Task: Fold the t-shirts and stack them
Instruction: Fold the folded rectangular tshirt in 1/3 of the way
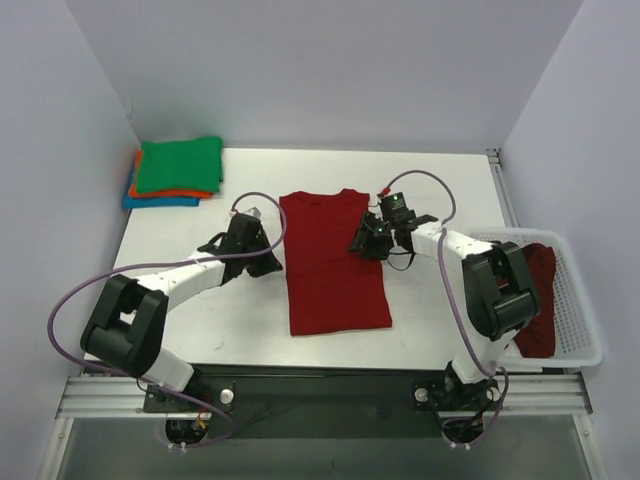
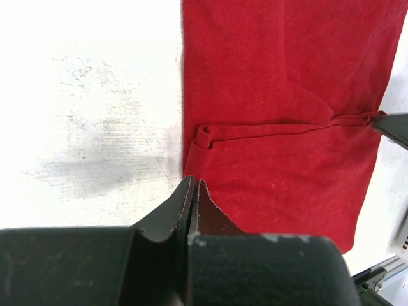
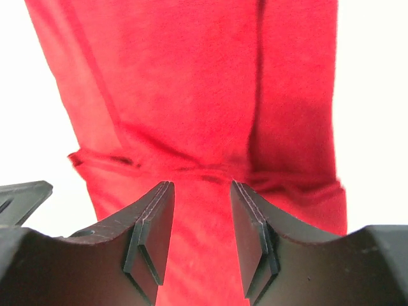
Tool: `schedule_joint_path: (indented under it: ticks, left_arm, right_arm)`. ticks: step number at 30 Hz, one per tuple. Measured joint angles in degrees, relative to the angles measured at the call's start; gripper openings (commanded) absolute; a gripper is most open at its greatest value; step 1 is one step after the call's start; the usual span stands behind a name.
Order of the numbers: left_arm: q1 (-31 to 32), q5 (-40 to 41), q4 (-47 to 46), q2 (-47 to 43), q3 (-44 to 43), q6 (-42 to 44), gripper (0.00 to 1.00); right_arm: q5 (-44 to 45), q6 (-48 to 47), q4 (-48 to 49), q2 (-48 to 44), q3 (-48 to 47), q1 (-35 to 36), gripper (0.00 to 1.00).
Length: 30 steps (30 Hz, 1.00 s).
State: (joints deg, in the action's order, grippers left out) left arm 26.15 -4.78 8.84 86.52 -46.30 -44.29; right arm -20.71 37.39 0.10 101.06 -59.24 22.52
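Observation:
A dark red t-shirt (image 1: 332,265) lies flat on the white table, its sleeves folded in so that it forms a long strip. My left gripper (image 1: 272,263) is at the shirt's left edge. In the left wrist view its jaws (image 2: 193,182) are pressed shut at the cloth's edge (image 2: 280,115), and no cloth shows between them. My right gripper (image 1: 366,243) is at the shirt's right edge. In the right wrist view it (image 3: 201,186) is open and low over the red cloth (image 3: 191,95), holding nothing. A folded stack with a green shirt (image 1: 180,164) on top lies at the back left.
An orange shirt (image 1: 170,192) and a blue shirt (image 1: 150,202) lie under the green one. A white slotted basket (image 1: 590,330) at the right edge holds another dark red shirt (image 1: 541,275). Grey walls stand to the left, the back and the right.

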Motion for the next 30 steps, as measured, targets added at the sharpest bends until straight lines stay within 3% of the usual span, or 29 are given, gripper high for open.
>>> schedule_joint_path:
  ticks: [8,19,30]
  left_arm:
    - [0.4,-2.7,-1.8,2.9,-0.2,0.0,0.00]
    - [0.6,-4.4,-6.4,13.2,-5.3,-1.5,0.00]
    - [-0.8,-4.0,-9.1,12.7,-3.5,-3.3,0.00]
  right_arm:
    - [2.5,-2.1,-1.1,-9.8,5.0,2.6,0.40]
    - [2.6,-3.3,-1.2,-1.3,4.5,-4.7,0.39]
    - [-0.6,-1.2,3.4,-0.4,5.4,-7.0,0.37]
